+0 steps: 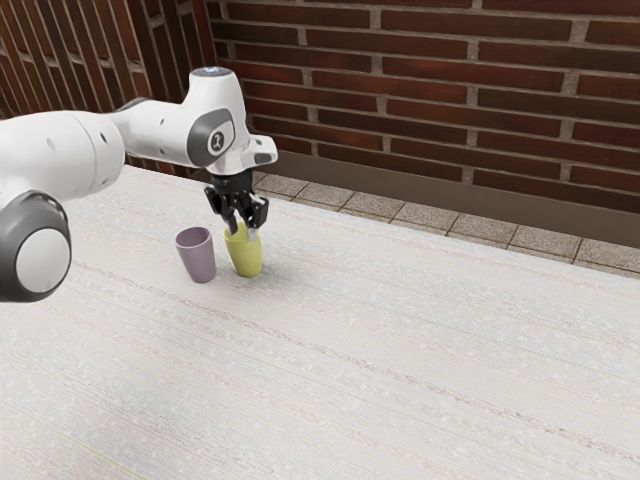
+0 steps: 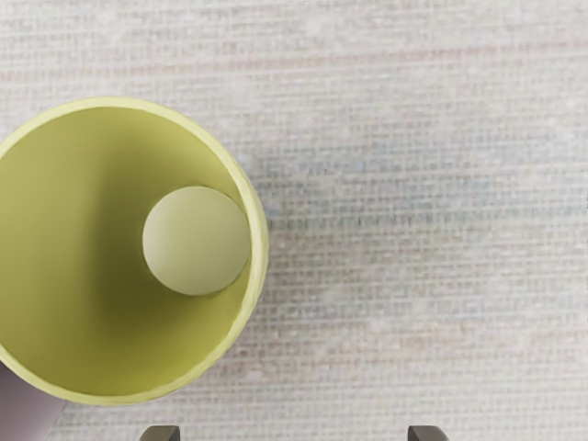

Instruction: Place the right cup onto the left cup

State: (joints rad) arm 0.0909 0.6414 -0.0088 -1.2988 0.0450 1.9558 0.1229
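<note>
- The claw [image 1: 242, 231] is hovering at the yellow cup's mouth; it is standing released, its fingers [image 2: 161, 434] spreading wide and gripping nothing.
- The yellow cup [image 1: 246, 258] is standing upright on the desk [image 1: 400, 370]. It is lying toward the exterior view's right of the pair, so it is presumably serving as the right cup, the one to lift.
- Its near rim [image 2: 260, 241] is running through the space between the fingers' lines, off the cup's middle. This placing is suggesting a pinch on the wall, one finger going inside and one outside.
- The step in hand, by judgement, is lining up and grasping. Good work is calling for centring the wall between the fingers, then descending straight.
- A fingertip landing on the rim is risking a tip; uneven closing is risking a sideways drag. Closing gently and evenly is keeping the cup upright.
- The purple cup [image 1: 199, 260] is standing upright just beside, mouth up, and is awaiting the stack. The lift is needing to be vertical, clearing its rim before any sideways travel.
</note>
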